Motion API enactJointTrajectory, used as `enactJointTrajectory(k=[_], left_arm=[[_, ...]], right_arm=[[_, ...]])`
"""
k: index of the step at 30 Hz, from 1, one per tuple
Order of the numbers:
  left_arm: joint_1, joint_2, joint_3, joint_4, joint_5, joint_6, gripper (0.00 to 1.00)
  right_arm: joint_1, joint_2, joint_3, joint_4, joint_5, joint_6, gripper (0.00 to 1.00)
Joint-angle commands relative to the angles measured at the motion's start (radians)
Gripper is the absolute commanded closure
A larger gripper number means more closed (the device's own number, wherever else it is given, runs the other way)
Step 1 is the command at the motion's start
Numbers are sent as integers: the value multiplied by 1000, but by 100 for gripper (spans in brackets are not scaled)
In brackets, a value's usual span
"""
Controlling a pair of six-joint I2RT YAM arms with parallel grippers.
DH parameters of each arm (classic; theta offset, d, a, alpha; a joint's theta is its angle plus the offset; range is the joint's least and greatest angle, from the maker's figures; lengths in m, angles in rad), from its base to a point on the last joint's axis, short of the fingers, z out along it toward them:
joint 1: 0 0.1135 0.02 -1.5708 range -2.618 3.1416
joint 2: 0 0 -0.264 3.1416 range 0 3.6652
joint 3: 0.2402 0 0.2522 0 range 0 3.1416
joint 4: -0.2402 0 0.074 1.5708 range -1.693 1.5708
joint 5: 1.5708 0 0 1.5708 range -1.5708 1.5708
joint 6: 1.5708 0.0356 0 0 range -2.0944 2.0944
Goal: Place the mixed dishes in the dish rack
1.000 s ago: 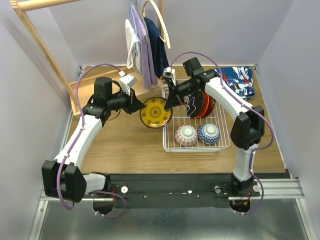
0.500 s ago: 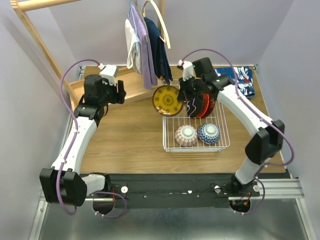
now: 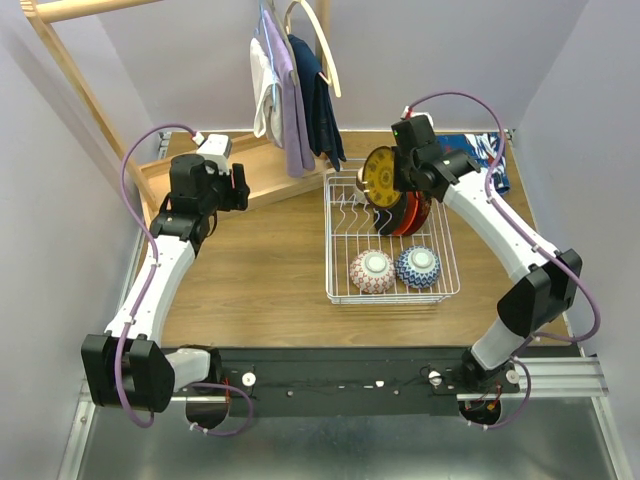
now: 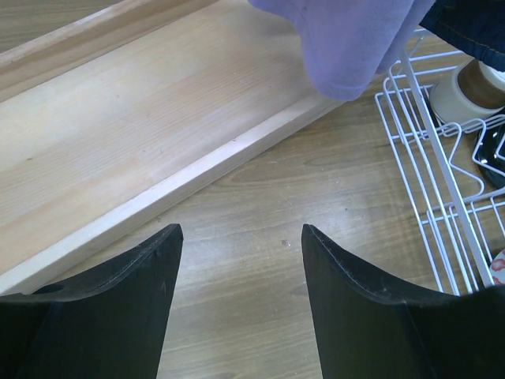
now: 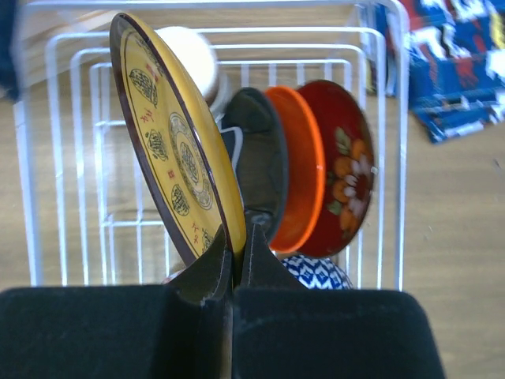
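My right gripper (image 5: 237, 233) is shut on the upper right rim of the yellow-patterned plate (image 5: 177, 134), which it holds on edge above the back of the dish rack (image 3: 392, 299). Just right of that plate, a black plate (image 5: 260, 158), an orange plate (image 5: 300, 174) and a red floral plate (image 5: 343, 170) stand upright in the tines. A pink bowl (image 3: 373, 270) and a blue bowl (image 3: 417, 266) sit at the rack's front. A grey-beige cup (image 4: 473, 87) stands in its far left corner. My left gripper (image 4: 241, 229) is open and holds nothing over bare table, left of the rack.
A wooden frame (image 3: 70, 80) stands at the back left, with its flat base board (image 4: 118, 134) on the table by my left gripper. Clothes (image 3: 295, 90) hang from it near the rack's back corner. A blue-red patterned cloth (image 3: 480, 160) lies behind the rack on the right.
The left gripper opened and let go of the yellow plate, then drew back to the left. The right gripper kept the plate and carried it right and back, over the rack.
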Motion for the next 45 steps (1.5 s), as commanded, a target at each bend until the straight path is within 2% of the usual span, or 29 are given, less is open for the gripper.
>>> enactJointTrajectory(k=[1, 6, 22, 25, 26, 27, 29, 30, 33, 34, 36, 37, 38, 41, 45], left_arm=[[-2, -8, -11, 14, 3, -7, 30], [-1, -36, -43, 8, -8, 5, 30], [19, -67, -86, -10, -5, 0, 29], [25, -84, -105, -12, 0, -4, 29], [31, -88, -109, -13, 1, -6, 29], [34, -99, -112, -15, 4, -9, 29], [42, -107, -125, -18, 8, -12, 29], [45, -116, -129, -18, 8, -13, 29], [50, -117, -142, -14, 3, -24, 28], [50, -116, -143, -12, -9, -41, 27], [51, -104, -140, -6, -8, -53, 17], [51, -97, -132, 0, 4, -61, 5], [50, -90, -128, 8, 12, -65, 1], [50, -56, -106, 20, 38, -88, 1], [42, -4, -94, 39, 49, -105, 1]], right_arm=[[2, 27, 50, -77, 241, 149, 100], [4, 30, 37, -119, 290, 192, 100], [2, 119, -62, -148, 215, 281, 99], [2, 153, -59, -140, 158, 278, 99], [2, 156, -57, -133, 116, 267, 94], [2, 162, -46, -129, 91, 258, 79], [2, 156, -39, -125, 46, 232, 58], [2, 148, -32, -122, 38, 221, 44], [2, 93, -39, -126, 58, 204, 24], [2, 63, -45, -125, 55, 194, 22], [2, 29, -55, -97, 80, 162, 17], [1, 10, -62, -85, 93, 155, 15], [-7, -20, -75, -58, 115, 131, 13], [-46, -85, -118, 19, 115, 100, 4], [-135, -164, -224, 117, 54, 71, 0]])
